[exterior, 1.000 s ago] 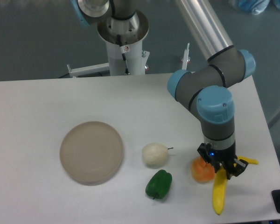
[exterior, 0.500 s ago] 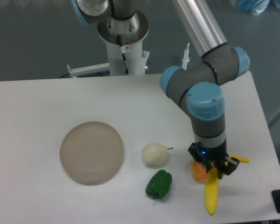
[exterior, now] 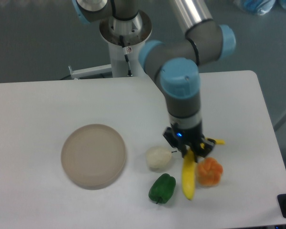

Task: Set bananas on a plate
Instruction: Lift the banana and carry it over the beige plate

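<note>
— Which step is this?

— Carrying: the two-finger gripper [exterior: 189, 149] pinches the curved bright yellow banana [exterior: 188, 174], hanging well right of the round beige-tan plate [exterior: 93, 155].

— Next?

— Probably travel left past the whitish round fruit [exterior: 158, 158], then lower onto the plate.

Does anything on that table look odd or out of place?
Only the banana: it hangs from the pincer between the whitish fruit and the orange one. The plate is bare; nothing looks spilled or damaged.
</note>
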Controlling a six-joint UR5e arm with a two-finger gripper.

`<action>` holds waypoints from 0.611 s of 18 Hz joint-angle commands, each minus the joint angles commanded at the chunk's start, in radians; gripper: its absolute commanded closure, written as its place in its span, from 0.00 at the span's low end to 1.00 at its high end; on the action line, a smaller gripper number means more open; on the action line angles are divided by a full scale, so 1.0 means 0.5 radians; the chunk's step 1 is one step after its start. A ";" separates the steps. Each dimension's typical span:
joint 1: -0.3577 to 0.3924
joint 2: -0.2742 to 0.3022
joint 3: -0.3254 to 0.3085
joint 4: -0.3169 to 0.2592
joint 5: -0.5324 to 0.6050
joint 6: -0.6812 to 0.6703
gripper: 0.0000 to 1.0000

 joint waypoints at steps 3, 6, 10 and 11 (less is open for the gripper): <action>-0.126 0.040 -0.074 -0.010 -0.034 -0.260 0.67; -0.255 -0.009 -0.086 0.012 -0.068 -0.802 0.67; -0.411 -0.138 -0.098 0.116 -0.034 -1.044 0.66; -0.436 -0.159 -0.126 0.122 -0.034 -1.047 0.66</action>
